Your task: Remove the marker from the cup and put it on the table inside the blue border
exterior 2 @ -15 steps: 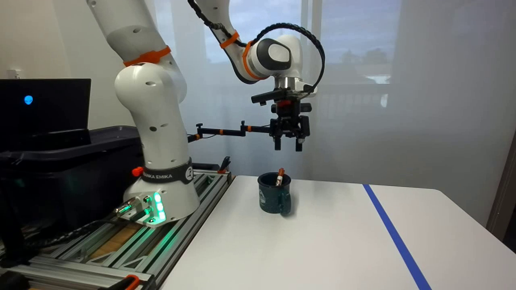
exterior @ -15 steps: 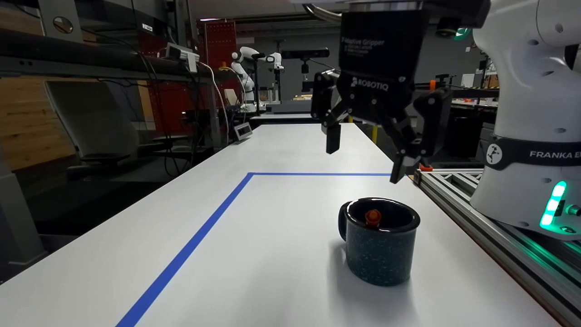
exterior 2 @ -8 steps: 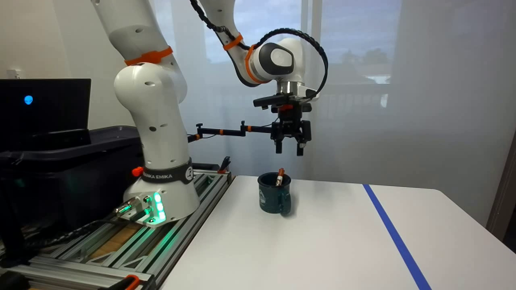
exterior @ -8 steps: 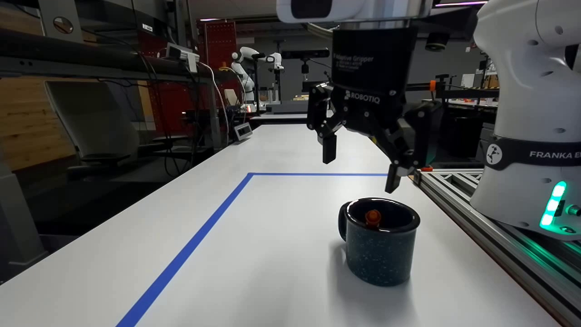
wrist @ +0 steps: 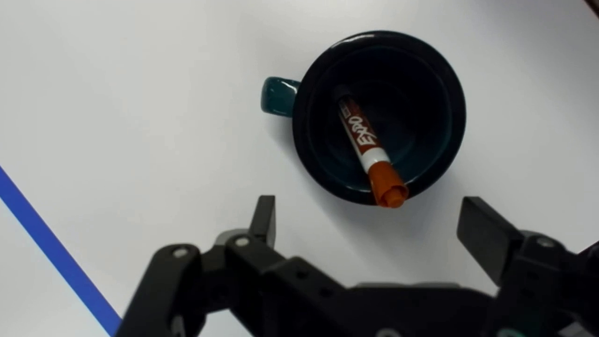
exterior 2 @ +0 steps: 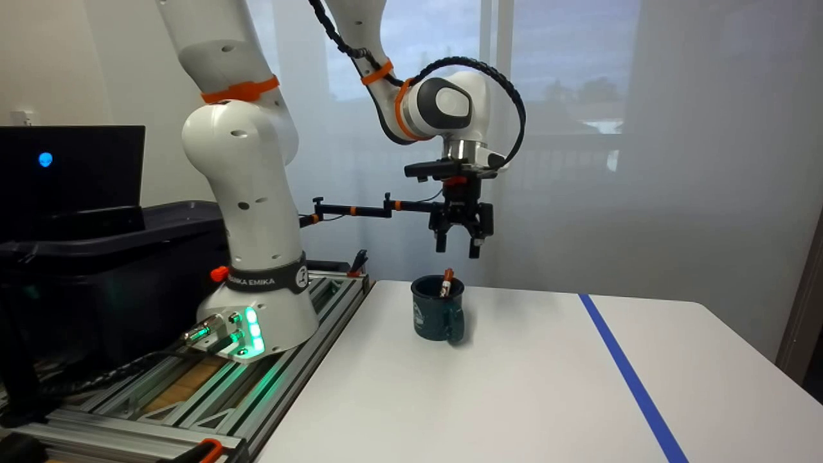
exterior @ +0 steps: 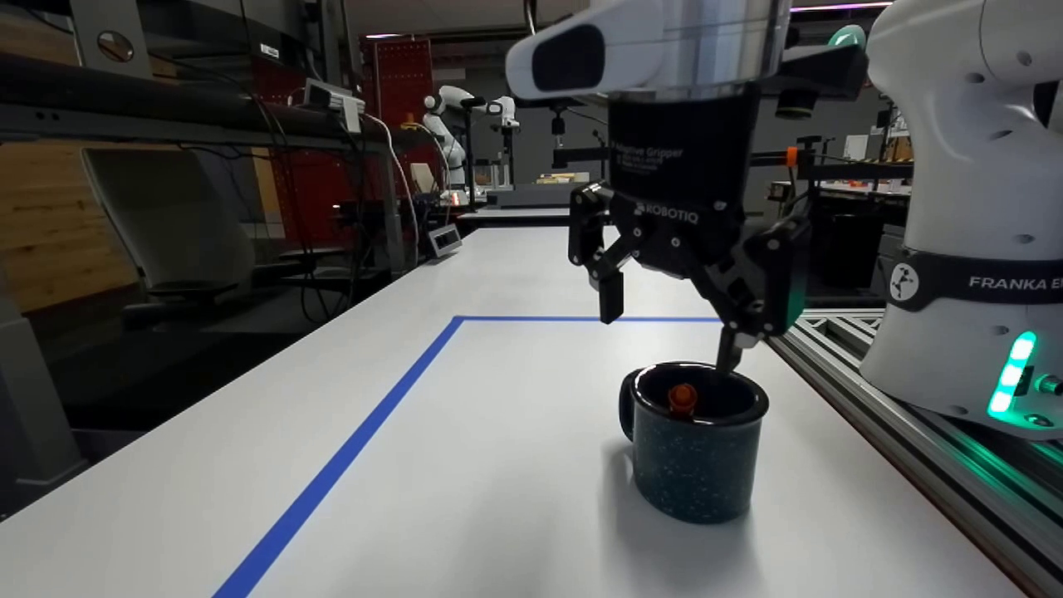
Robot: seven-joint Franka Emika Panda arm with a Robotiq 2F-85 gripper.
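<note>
A black two-fingered Robotiq gripper [exterior 2: 457,252] hangs pointing down from the big white jointed robot arm [exterior 2: 254,186], its jaws spread wide. Below it, on the smooth white tabletop [exterior 2: 514,392], a glossy dark-teal speckled mug [exterior: 696,469] with a near-black rim [wrist: 458,112] stands upright, and the slim marker [wrist: 362,133], white at the collar and reddish-brown along its Expo label, leans inside it, its orange cap [wrist: 384,180] uppermost. In the wrist view the cap crosses the mug's rim on the gripper's side, with the black fingers [wrist: 265,217] standing out to either side of it. A gap shows in an exterior view between the fingertips [exterior 2: 441,243] and the cap. In an exterior view one dark fingertip [exterior: 727,353] covers a bit of the mug's rim, and from that angle alone I can't tell how near the two are. The mug stands on the robot's side of a long blue tape line [exterior: 355,444], its teal handle [wrist: 280,96] turned toward the tape; the line lies well apart from it and meets a second blue strip [exterior: 540,318] at a corner farther up the table. Green lights [exterior 2: 254,330] glow on the arm's base, near a black plastic bin [exterior 2: 109,302] with a dark screen [exterior 2: 77,177] on it, and a grey office chair [exterior: 166,216] stands off past the table's edge.
</note>
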